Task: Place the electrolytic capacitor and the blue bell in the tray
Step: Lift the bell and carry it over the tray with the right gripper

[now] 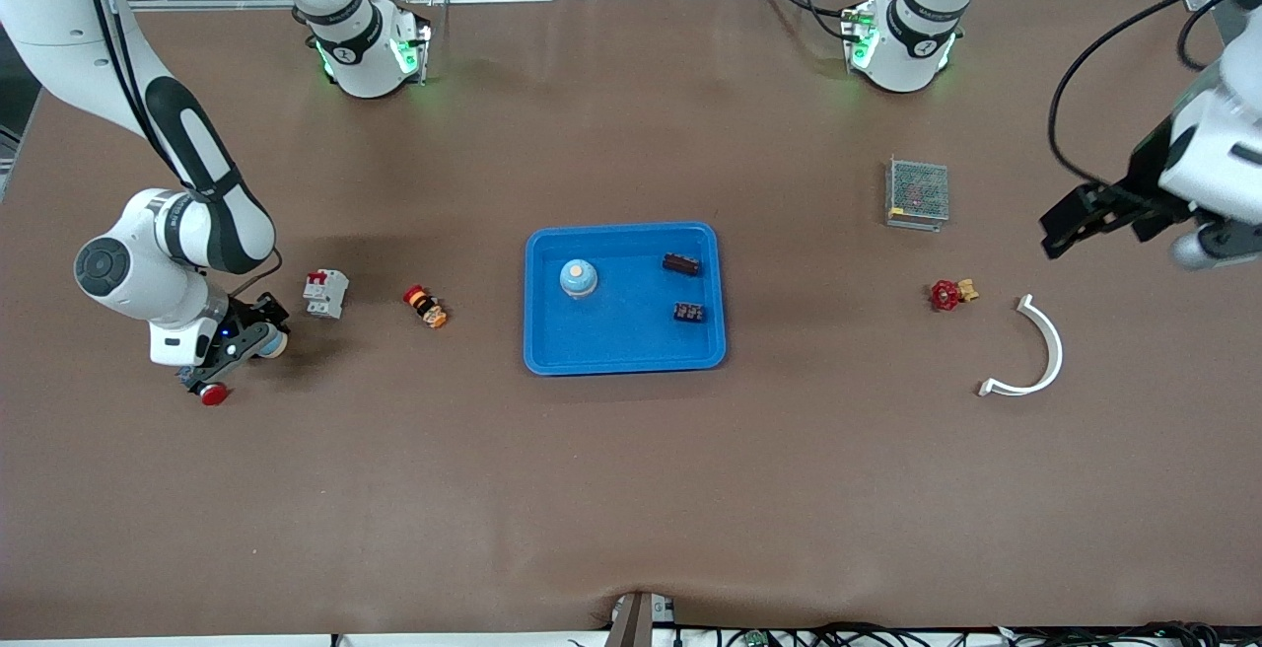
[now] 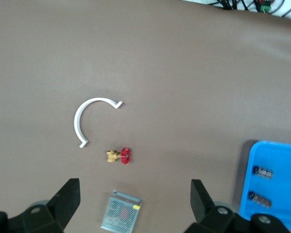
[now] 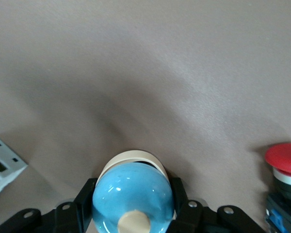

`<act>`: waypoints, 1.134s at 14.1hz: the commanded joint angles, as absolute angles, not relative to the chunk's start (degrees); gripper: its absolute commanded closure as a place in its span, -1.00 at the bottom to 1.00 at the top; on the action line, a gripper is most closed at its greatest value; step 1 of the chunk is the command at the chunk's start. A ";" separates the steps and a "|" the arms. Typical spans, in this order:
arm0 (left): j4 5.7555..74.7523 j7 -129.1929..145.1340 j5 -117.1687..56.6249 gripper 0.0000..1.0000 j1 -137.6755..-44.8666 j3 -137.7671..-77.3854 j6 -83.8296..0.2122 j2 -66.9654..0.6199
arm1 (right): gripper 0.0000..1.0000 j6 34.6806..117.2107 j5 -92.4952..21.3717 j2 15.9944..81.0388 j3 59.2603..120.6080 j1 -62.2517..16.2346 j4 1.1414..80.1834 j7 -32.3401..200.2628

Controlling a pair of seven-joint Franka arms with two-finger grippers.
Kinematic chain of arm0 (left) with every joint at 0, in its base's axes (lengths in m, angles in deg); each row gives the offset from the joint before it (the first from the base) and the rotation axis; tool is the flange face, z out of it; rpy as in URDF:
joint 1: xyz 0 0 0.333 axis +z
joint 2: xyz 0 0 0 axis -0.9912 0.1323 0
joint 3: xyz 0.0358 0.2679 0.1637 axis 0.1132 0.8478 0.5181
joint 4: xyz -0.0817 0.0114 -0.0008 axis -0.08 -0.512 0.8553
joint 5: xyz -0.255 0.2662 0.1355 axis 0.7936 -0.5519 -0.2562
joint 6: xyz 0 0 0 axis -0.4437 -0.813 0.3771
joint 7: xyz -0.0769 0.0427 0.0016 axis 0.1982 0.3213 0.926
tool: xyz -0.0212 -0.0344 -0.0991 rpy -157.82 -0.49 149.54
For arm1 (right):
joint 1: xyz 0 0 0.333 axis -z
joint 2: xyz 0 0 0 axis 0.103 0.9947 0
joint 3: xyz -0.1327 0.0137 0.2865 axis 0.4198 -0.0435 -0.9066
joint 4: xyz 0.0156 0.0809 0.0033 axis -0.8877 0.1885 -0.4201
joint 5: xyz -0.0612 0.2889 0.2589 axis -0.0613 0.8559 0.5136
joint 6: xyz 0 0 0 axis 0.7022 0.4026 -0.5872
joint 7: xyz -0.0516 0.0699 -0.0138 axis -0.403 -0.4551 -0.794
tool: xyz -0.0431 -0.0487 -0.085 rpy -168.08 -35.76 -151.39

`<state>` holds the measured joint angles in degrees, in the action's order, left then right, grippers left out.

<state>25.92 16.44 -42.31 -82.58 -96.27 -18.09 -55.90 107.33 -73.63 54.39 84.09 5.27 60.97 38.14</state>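
Note:
My right gripper (image 1: 258, 339) is down at the table near the right arm's end, shut on a blue bell (image 3: 133, 191) with a cream knob and base; its dome fills the space between the fingers (image 3: 82, 199). A second blue bell (image 1: 579, 278) stands in the bright-blue tray (image 1: 552, 356), along with two small dark parts (image 1: 681, 263) (image 1: 689, 312); I cannot tell which is the electrolytic capacitor. My left gripper (image 1: 1070, 223) hangs open and holds nothing, over the table at the left arm's end; the wrist view shows it (image 2: 134, 183) over the mesh box.
A red push button (image 1: 213, 393) sits beside the right gripper, with a white breaker (image 1: 325, 293) and an orange-black part (image 1: 426, 307) toward the tray. Near the left arm's end are a metal-mesh box (image 1: 918, 192), a red-handled valve (image 1: 949, 293) and a white curved strip (image 1: 1040, 356).

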 commanded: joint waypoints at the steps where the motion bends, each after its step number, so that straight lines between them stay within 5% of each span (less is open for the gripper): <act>1: 29.49 10.15 -41.45 -1.00 -82.93 -93.91 -17.20 -59.59 | 0.14 97.13 -73.46 53.88 82.99 5.34 54.61 40.82; 10: 28.87 6.97 -41.64 -1.00 -82.75 -94.17 -17.19 -58.88 | 0.14 68.28 -73.46 50.72 82.11 -6.95 35.62 66.63; 16: 28.17 7.14 -41.46 -1.00 -82.57 -94.08 -16.76 -58.79 | 0.14 65.18 -69.35 50.01 82.02 -18.02 32.26 89.22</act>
